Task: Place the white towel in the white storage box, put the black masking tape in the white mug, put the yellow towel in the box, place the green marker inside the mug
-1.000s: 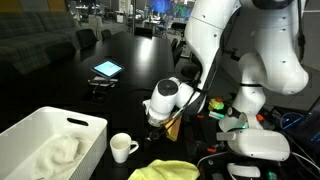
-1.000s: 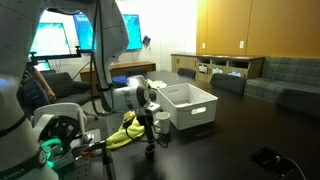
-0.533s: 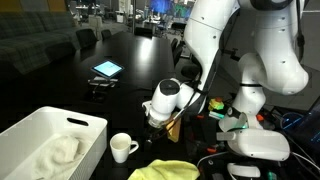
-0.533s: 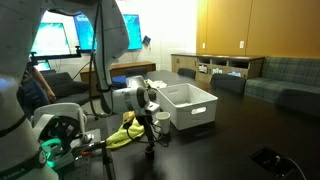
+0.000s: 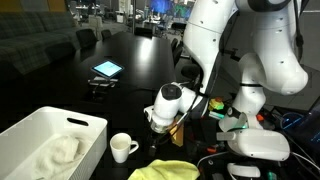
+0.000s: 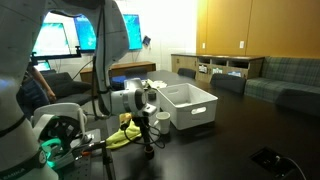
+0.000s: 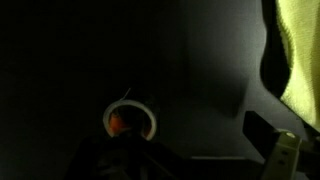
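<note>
gripper (image 5: 158,126) hangs low over the dark surface (image 5: 70,95), jaws spread wide, nothing between them. white towel (image 5: 55,152) lies bunched inside the white storage box (image 5: 85,122), so by my read the first item is done and the tape comes next.

white mug (image 5: 122,147) stands upright on the surface just beside the box, between the box and the gripper, loop handle on the side away from the box. yellow towel (image 5: 165,170) is heaped on the surface near the gripper, out of the box.

down the wrist view it's very dim. there's a pale ring in the dark, just ahead of the gripper's shadowed bulk. i take it for the core of the black masking tape (image 7: 155,122) lying flat, hole up, though it's too murky to swear to. the yellow towel fills the right edge of that view, apart from the ring.

here's what matters: the ring sits almost straight beneath the gripper, a touch forward. it's round, so there's no long axis to line up with; any angle across it should do. once it's lifted, the mug lies a short way over toward the box. green marker: can't pick it out anywhere.
</note>
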You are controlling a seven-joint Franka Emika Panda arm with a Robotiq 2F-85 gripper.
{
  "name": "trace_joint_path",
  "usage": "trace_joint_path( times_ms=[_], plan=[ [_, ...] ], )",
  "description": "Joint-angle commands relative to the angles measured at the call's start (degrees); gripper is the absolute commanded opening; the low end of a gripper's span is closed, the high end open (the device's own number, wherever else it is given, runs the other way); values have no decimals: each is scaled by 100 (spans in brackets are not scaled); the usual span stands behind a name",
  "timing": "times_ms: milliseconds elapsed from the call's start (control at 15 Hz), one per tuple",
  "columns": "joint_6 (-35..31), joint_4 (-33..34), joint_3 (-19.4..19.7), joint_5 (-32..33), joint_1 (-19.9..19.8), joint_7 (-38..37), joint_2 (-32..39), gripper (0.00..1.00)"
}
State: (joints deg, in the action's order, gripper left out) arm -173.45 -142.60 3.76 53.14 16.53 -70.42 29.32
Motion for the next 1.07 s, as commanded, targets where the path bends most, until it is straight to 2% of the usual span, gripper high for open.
trace_joint_path(
  times_ms=[0,333,400,467,533,600,667,1000],
  plan=[
    [-32,5,-212,-146,-306,282,110,100],
    [12,43,-455,-230,-704,504,249,100],
    [27,35,-521,-233,-792,560,240,96],
    [41,36,-611,-253,-892,626,236,82],
    [44,11,-665,-246,-965,660,202,71],
    [75,-1,-717,-248,-1026,695,177,70],
    [101,-24,-779,-250,-1087,700,138,64],
    [260,9,-1144,-309,-1462,909,129,25]
  ],
)
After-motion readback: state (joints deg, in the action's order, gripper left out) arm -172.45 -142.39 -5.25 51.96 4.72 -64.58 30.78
